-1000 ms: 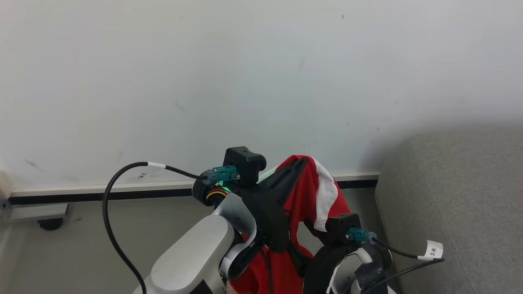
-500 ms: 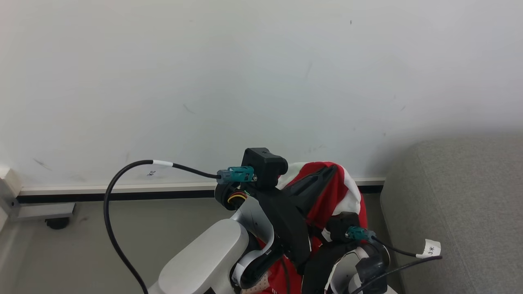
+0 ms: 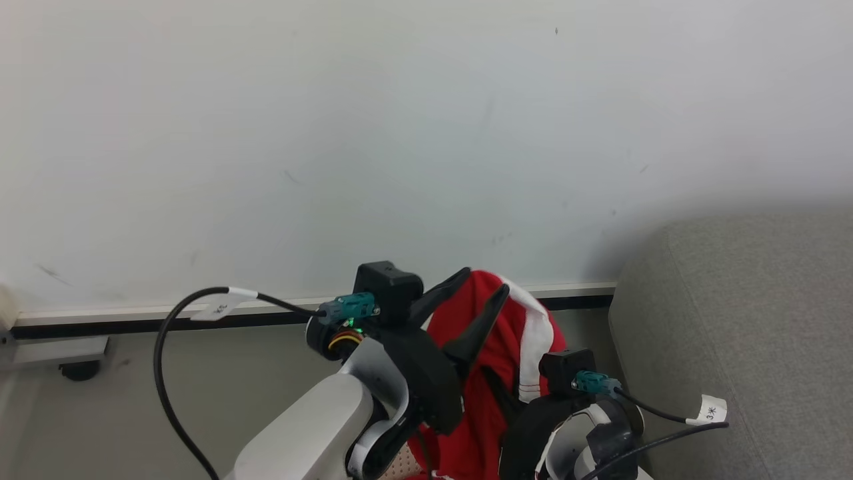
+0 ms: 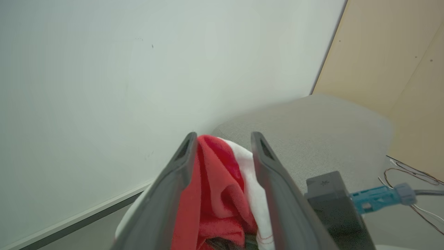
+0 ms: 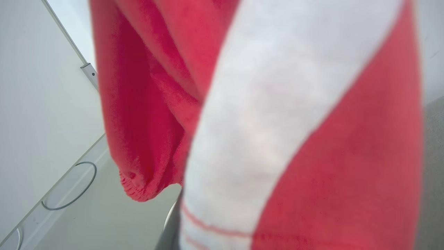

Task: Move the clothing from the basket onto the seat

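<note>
**Item:** soft red fabric garment [image 3: 516, 317] [image 4: 215, 180] [image 5: 312, 173] with a broad white band and thin red stitch lines.

**Position:** bunched and raised above the grey floor [image 3: 200, 393], before a plain white wall [image 3: 400, 133]. Just beside the rounded end of the light-grey upholstered sofa seat [image 3: 733, 320] [image 4: 312, 132]; apart from it, not resting on it.

**Left gripper** [image 3: 481, 288] [image 4: 223, 139]: two long dark fingers [image 4: 277, 194] spread apart, released, pointing up. Fabric heaped loosely in the gap between them.

**Right gripper** [image 3: 510, 403]: lower and to the right, largely buried under hanging fabric. Clenched; grip on the fabric not discernible. In the right wrist view, red folds and white band draped close and out of focus.

**Accessories:** black cable [image 3: 160, 373] with a white tag, looping from the left wrist. Teal connectors at both wrists. Beige panel [image 4: 392, 52] behind the sofa.
</note>
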Robot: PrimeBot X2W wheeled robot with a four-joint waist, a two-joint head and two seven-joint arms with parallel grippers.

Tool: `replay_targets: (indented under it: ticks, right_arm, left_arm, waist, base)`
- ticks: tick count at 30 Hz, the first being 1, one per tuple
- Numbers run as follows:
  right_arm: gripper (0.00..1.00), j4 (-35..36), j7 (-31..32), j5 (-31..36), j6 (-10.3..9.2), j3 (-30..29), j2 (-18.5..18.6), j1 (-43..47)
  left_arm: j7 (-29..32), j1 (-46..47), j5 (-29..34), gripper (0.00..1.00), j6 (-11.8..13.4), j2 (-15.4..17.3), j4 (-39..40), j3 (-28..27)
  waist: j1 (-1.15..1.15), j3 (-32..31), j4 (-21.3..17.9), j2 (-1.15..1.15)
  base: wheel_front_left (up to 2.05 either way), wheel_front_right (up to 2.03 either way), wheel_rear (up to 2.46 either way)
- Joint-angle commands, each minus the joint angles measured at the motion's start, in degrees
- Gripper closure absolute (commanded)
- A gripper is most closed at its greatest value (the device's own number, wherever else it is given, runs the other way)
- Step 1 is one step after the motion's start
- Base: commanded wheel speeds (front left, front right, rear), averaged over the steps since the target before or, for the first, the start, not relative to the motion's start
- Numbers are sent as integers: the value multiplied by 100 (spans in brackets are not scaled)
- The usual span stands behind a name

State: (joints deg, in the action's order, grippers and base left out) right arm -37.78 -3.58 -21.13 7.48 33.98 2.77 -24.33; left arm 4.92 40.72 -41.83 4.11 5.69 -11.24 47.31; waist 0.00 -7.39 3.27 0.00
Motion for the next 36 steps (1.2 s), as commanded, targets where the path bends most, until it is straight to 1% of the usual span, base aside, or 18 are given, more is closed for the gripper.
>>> replay_targets:
  ticks: [1,3,7,8,14,21,28,32,36]
  right_arm:
    - [100,43,-45,55,2,-15,1,-48]
    - [100,95,-58,119,2,-27,0,-24]
    - [100,173,-52,232,2,-109,1,83]
    - [100,173,-52,232,2,-109,1,83]
    - [100,374,12,440,2,-392,1,303]
    - [100,900,144,735,2,-932,3,724]
    - [100,1651,425,1083,2,-1532,3,1237]
    - [100,2104,632,1245,2,-1801,2,1493]
    - [100,2510,813,1373,2,-1908,3,1682]
  left_arm:
    - [-120,-154,87,0,12,96,-145,-13]
    - [-360,-277,130,0,-84,203,-389,14]
    - [-681,-498,114,0,-178,329,-644,-22]
    - [-681,-498,114,0,-178,329,-644,-22]
    - [-1196,-900,108,0,-222,552,-748,-123]
    - [-1727,-1426,226,0,-115,934,-582,-230]
    - [-1945,-1941,369,0,38,1286,-306,-428]
    - [-1974,-2116,363,0,76,1373,-189,-497]
    - [-1982,-2238,378,0,98,1377,-72,-522]
  waist:
    - [0,24,-56,0]
    - [0,43,-135,0]
    - [0,54,-205,0]
    - [0,54,-205,0]
    - [0,63,-274,0]
    - [0,96,-334,0]
    - [0,148,-526,0]
    - [0,201,-698,0]
    - [0,297,-1008,0]
  base:
    - [0,0,0]
    - [0,0,0]
    - [0,0,0]
    - [0,0,0]
    - [0,0,0]
    - [0,0,0]
    - [0,0,0]
    - [0,0,0]
    - [0,0,0]
